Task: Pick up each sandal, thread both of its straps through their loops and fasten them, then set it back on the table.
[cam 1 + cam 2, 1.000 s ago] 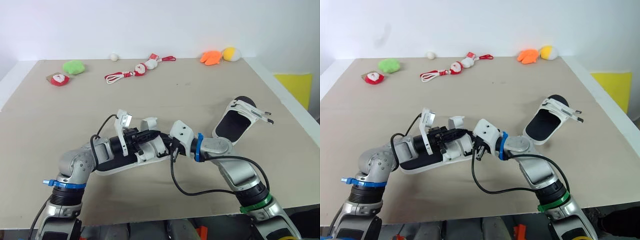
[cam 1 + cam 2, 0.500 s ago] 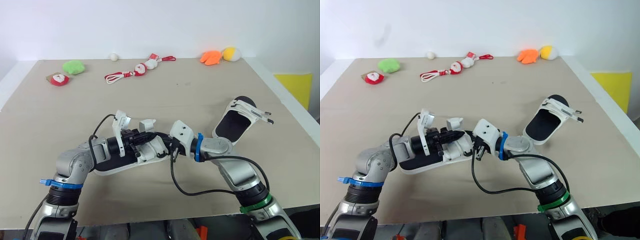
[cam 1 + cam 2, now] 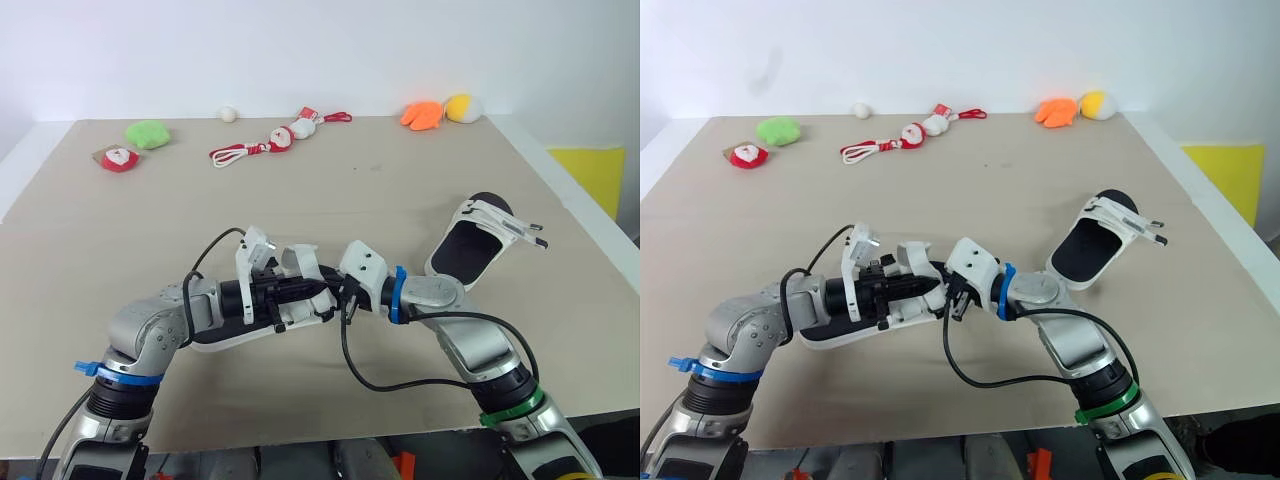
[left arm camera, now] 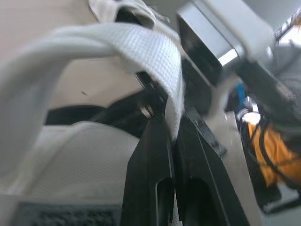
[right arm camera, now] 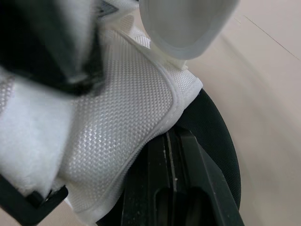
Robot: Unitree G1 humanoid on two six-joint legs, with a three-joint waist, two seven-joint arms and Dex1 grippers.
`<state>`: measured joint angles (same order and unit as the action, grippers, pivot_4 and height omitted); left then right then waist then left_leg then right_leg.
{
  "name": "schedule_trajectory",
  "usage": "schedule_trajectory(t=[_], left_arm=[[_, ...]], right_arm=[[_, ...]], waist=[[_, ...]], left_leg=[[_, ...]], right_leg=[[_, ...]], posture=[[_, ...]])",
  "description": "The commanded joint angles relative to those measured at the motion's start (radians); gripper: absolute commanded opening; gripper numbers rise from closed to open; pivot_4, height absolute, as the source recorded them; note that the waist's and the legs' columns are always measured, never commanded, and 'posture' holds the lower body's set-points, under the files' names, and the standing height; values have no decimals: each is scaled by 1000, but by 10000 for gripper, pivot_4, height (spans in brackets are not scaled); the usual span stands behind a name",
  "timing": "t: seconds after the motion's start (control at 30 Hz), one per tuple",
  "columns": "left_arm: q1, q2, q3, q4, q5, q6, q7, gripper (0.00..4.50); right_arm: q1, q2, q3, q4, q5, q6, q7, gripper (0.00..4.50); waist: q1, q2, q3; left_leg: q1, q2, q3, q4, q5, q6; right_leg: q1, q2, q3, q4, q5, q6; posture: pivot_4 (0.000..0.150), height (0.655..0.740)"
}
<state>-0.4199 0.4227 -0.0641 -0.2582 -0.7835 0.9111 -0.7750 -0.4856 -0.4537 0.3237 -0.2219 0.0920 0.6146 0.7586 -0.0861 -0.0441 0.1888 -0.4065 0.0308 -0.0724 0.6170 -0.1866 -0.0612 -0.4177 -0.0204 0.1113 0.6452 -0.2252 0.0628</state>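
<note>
Left fingers (image 4: 153, 160) slid forward over the sandal (image 3: 225, 337) — wrist view shows them clamped on its strap (image 4: 155, 52).

Head stereo pair looks down over table (image 3: 100, 220); wrist cameras close on sandal (image 4: 89, 150).

Small toys lie in a row at the back, near the white wall (image 3: 300, 50). From left: a red-white toy (image 3: 119, 159), just beside it a green plush (image 3: 148, 134), a white ball (image 3: 228, 114), and a doll (image 3: 290, 132) with a red cord (image 3: 232, 155). Further right, an orange plush (image 3: 421, 115) touches a yellow plush (image 3: 462, 107). A yellow sheet (image 3: 588, 170) lies at the far right.
</note>
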Motion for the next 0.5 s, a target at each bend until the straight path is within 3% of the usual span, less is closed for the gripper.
schedule_trajectory(t=[0.03,0.27,0.33,0.5], left_arm=[[20,39,-42,-56,21,-3,-30,6349],[60,97,74,-152,-75,44,-6,33983],[86,116,152,-184,-115,57,32,44492],[107,130,195,-200,-144,73,85,44492]], right_arm=[[4,3,13,14,-12,11,-9,0],[11,2,13,4,-9,19,-9,0],[12,2,12,4,-8,21,-8,0],[11,9,18,13,-8,17,-8,0]], waist=[[0,0,0],[0,0,0],[0,0,0],[0,0,0]], left_leg=[[0,0,0,0,0,0],[0,0,0,0,0,0],[0,1,0,0,0,0],[0,0,0,0,0,0]], right_leg=[[0,0,0,0,0,0],[-1,0,0,0,0,0],[-1,0,0,0,0,0],[-1,0,0,0,0,0]], posture=[[1500,7400],[1500,7400],[1500,7400],[1500,7400]])
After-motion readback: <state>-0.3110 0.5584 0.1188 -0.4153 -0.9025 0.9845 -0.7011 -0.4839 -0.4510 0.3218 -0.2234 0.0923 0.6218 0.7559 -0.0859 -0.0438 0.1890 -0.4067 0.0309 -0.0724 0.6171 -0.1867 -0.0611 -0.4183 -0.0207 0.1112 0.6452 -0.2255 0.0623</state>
